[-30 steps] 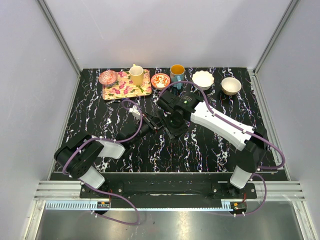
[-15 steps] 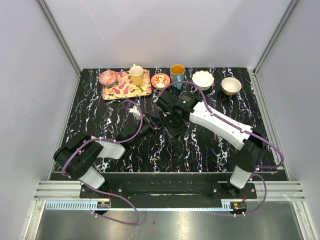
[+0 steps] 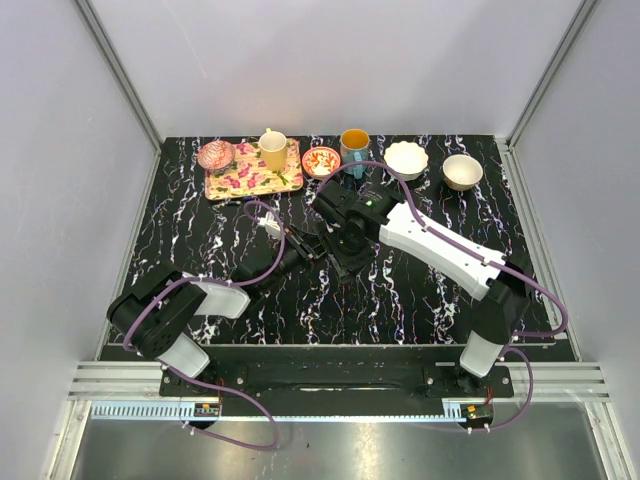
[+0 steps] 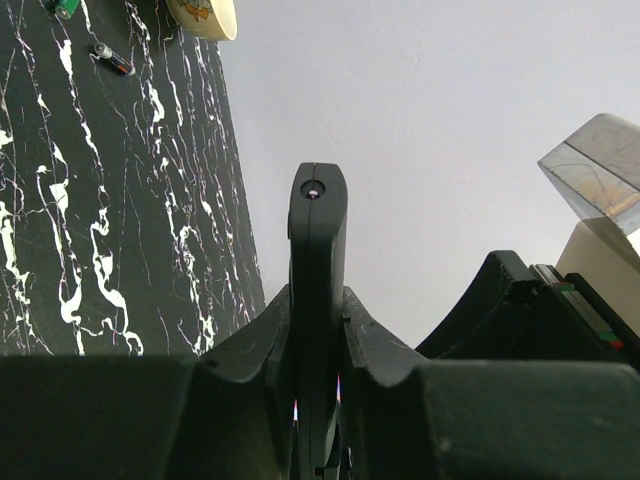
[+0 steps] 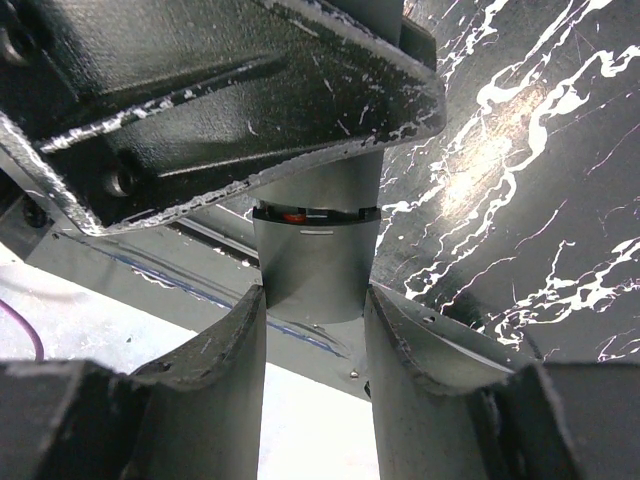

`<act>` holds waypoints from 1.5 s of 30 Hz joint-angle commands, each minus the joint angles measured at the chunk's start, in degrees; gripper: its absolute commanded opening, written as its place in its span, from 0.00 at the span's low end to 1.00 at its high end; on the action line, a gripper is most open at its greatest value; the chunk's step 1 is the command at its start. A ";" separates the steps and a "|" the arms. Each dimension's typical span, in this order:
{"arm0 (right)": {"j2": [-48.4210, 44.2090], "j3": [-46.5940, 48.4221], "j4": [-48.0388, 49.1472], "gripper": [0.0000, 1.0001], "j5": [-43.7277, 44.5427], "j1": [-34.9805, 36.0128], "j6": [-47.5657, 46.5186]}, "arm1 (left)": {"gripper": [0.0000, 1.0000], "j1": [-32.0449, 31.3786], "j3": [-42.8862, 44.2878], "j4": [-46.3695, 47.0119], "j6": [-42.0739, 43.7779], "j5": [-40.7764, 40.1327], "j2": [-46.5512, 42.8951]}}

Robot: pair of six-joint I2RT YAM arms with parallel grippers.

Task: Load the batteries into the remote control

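Slightly leftward since a second ago, the right arm's elbow and the cluster of grippers at mid-table have shifted; nothing else has changed.

Both arms meet over the middle of the black marbled table. The left gripper is pressed together on the remote control, pinching it by its flat faces so it stands edge-on and juts forward, probably to steady it for the other arm. The right gripper brackets the remote's other end, its fingers touching both sides just below the small red mark, which looks like a hold for working the battery compartment. No battery appears loaded yet.

One battery lies loose on the table, with a green battery just beyond it, near a patterned bowl.

Along the far edge stand a floral tray carrying a pink bowl and a yellow cup, a blue mug and two white bowls. All are well apart from the grippers; only the arms crowd each other.
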 commanded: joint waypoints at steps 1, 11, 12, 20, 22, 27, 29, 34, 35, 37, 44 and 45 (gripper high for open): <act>0.87 2.16 -0.19 0.19 2.72 0.26 -0.92 | 0.00 -0.62 0.62 7.73 -3.33 -0.09 -1.21; 1.22 2.68 -1.68 0.33 3.07 0.35 -1.18 | 0.00 -0.62 0.53 8.70 -4.22 -0.09 -0.77; 1.31 2.68 -1.69 0.34 3.07 0.35 -1.18 | 0.00 -0.70 0.53 8.78 -4.22 -0.09 -0.69; 1.22 3.03 -2.57 0.45 3.42 0.35 -0.92 | 0.00 -0.62 0.62 9.05 -4.13 0.08 -0.51; 1.22 3.12 -2.57 0.47 3.59 0.44 -0.91 | 0.00 -0.62 0.62 8.96 -3.95 -0.01 -0.51; 1.57 3.56 -2.74 0.50 3.68 0.35 -0.56 | 0.00 -0.62 0.53 8.96 -3.95 -0.01 -0.51; 1.66 3.65 -2.65 0.52 3.77 0.35 -0.48 | 0.00 -0.70 0.53 9.05 -3.95 0.08 -0.42; 1.83 3.83 -2.74 0.55 4.12 0.35 -0.21 | 0.00 -0.62 0.53 9.05 -3.86 0.17 -0.51; 1.75 3.91 -2.74 0.56 4.04 0.35 -0.21 | 0.00 -0.70 0.62 8.96 -3.86 0.08 -0.42; 1.83 4.00 -2.74 0.56 4.12 0.35 -0.04 | 0.00 -0.71 0.62 8.96 -3.78 -0.01 -0.25; 2.10 5.40 -2.74 0.62 4.39 0.26 0.40 | 0.00 -0.79 0.80 8.96 -3.69 0.17 0.46; 2.18 5.49 -2.74 0.65 4.39 0.26 0.32 | 0.00 -0.79 0.80 8.96 -3.69 0.08 0.55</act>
